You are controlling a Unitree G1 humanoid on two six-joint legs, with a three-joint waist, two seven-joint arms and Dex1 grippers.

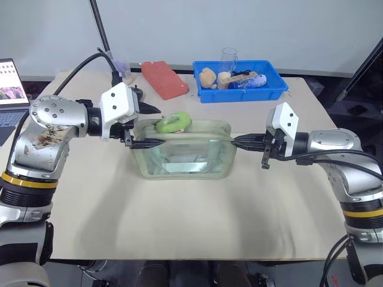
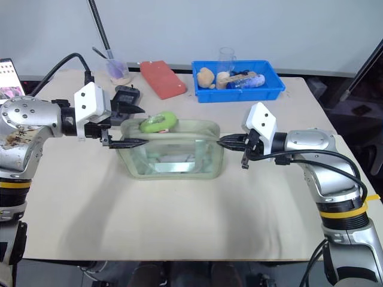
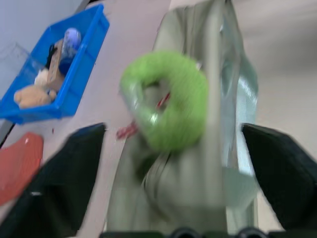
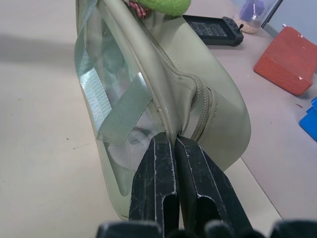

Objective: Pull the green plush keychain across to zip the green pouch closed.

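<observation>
The green pouch [image 1: 185,164] stands on the table between my two arms, with clear window sides and its zipper on top. The green plush keychain [image 1: 173,123], a fuzzy lime ring, lies on the pouch's top near its left end. My left gripper [image 1: 148,127] is open, one finger behind that end of the pouch and one in front, and the keychain [image 3: 168,99] sits between the spread fingers [image 3: 64,183] without touching them. My right gripper [image 4: 174,139] is shut on the pouch's right end seam [image 1: 230,139].
A red flat case [image 1: 164,79] and a blue bin [image 1: 239,95] holding small toys and a clear cup stand at the back of the table. A black device [image 2: 125,94] lies behind my left gripper. A laptop [image 1: 9,84] sits at the far left.
</observation>
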